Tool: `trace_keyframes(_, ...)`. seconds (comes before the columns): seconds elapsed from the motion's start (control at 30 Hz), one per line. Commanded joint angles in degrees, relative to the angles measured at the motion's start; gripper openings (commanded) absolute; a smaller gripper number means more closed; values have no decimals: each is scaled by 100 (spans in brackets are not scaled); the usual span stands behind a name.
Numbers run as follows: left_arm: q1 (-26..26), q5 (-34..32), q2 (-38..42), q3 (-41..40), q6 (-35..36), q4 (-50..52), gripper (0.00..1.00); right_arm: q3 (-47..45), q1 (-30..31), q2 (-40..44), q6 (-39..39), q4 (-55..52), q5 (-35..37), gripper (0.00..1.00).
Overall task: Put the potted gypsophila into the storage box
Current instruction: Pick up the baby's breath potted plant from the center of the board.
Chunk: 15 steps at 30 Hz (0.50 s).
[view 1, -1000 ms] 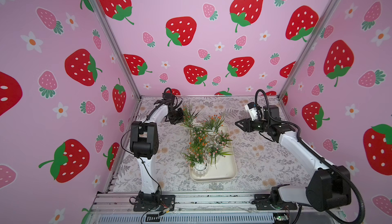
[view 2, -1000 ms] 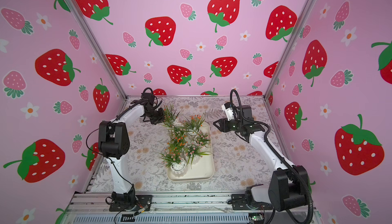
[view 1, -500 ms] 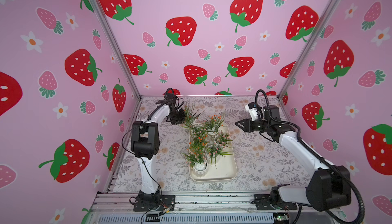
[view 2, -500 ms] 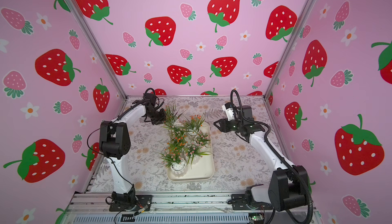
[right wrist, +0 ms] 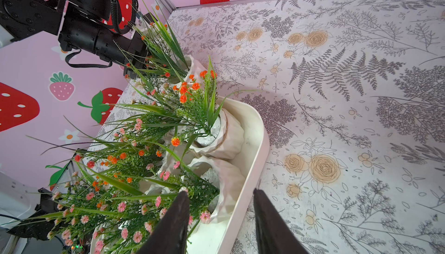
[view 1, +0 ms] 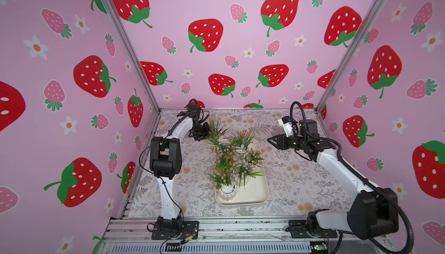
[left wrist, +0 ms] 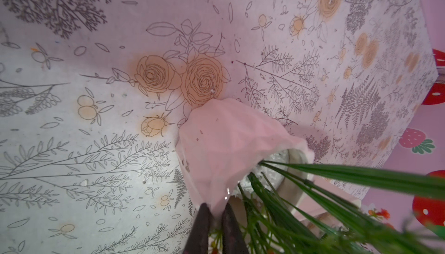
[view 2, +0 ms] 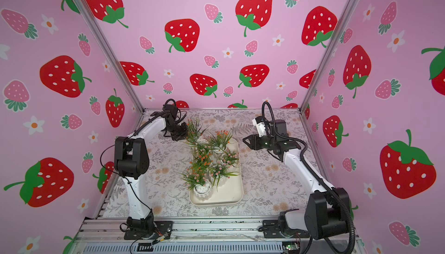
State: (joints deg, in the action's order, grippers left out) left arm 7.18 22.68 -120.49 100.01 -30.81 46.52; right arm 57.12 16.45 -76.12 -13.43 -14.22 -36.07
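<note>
White pot (left wrist: 231, 144) is pinched between left fingers (left wrist: 201, 230).

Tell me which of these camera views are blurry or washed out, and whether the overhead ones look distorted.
Both top views: sharp, evenly lit, wide-angle bend splaying the corner posts. Left wrist view: the pot pinched in the left claw is washed pink and soft, grass blades blurred. Right wrist view: tablecloth crisp, right claw dark and soft-edged.
</note>
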Motion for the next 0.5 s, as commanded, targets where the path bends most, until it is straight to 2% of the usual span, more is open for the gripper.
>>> trace_keyframes(0.0,74,-105,-278,35,118,403,7,-68,-45,-36,78,-20,-96,46)
trace_keyframes(0.1,82,-75,-228,35,123,403,7,-69,-45,-36,75,-12,-93,45)
trace_keyframes(0.13,80,-66,-193,25,126,398,2,-67,-45,-43,69,-16,-101,45)
trace_keyframes(0.2,75,-24,-116,39,127,393,0,-67,-45,-44,60,-20,-95,45)
trace_keyframes(0.47,-20,283,512,-88,8,150,0,-52,-49,39,-26,-20,-86,45)
